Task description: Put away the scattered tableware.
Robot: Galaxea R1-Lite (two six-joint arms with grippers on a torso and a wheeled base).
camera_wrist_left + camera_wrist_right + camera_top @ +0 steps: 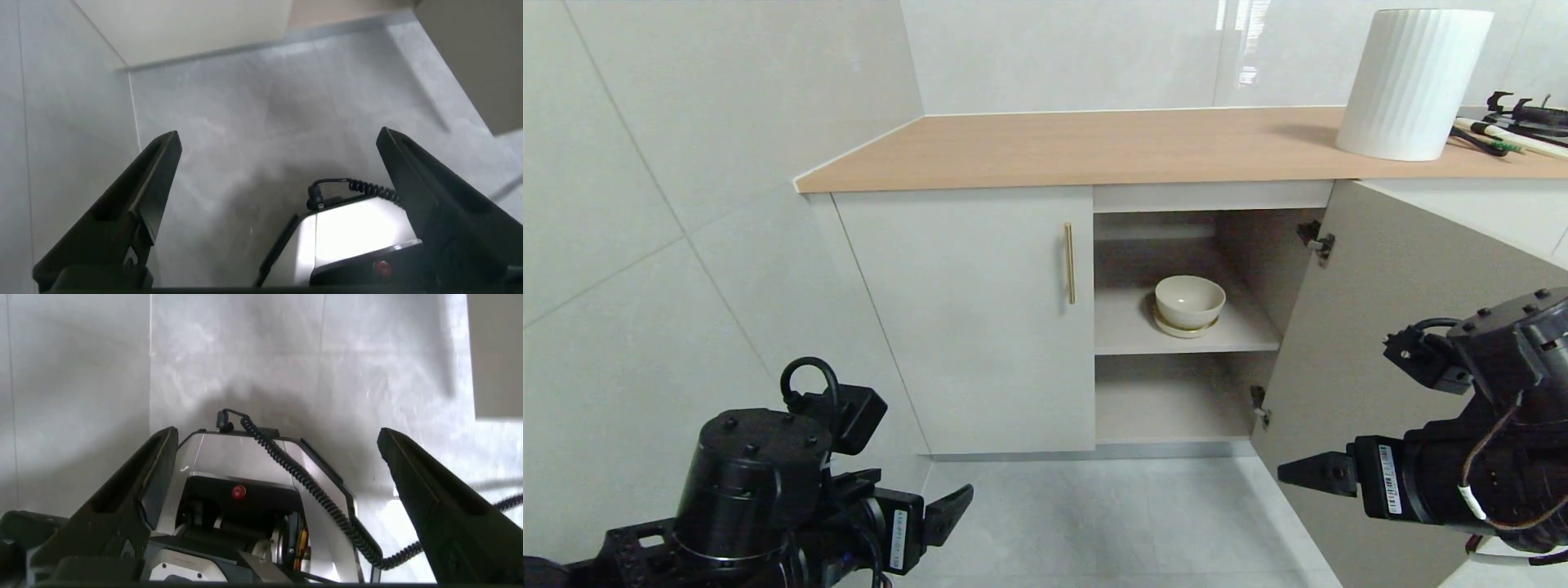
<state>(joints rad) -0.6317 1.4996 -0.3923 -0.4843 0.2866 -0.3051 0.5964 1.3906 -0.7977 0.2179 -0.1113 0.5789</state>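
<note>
- My left fingers sit at the lower left of the head view, low over the floor. The left wrist view shows them spread wide with nothing between them.
- My right fingers sit at the lower right, just in front of the open door. The right wrist view shows them spread wide and empty too.
- The cabinet fills the middle of the frame. Its left door is shut, with a gold handle near the inner edge, and its right door is swung open toward me.
- A cream bowl stands upright on a plate, on the upper shelf inside the open half, right of centre.
- The lower shelf is below it.
- The wooden desk runs across the top of the frame. A tall white ribbed jar stands at the upper right.
- Just beside the jar, at the far right edge, lie some utensils: pale sticks and dark pieces, too small to name surely.
- My reading: the bowl and plate are stowed, and I am between steps with both arms free.
- The next move likely calls for raising my right arm to the utensils and clearing the jar. If those are not mine to stow, I would push the open door shut.
</note>
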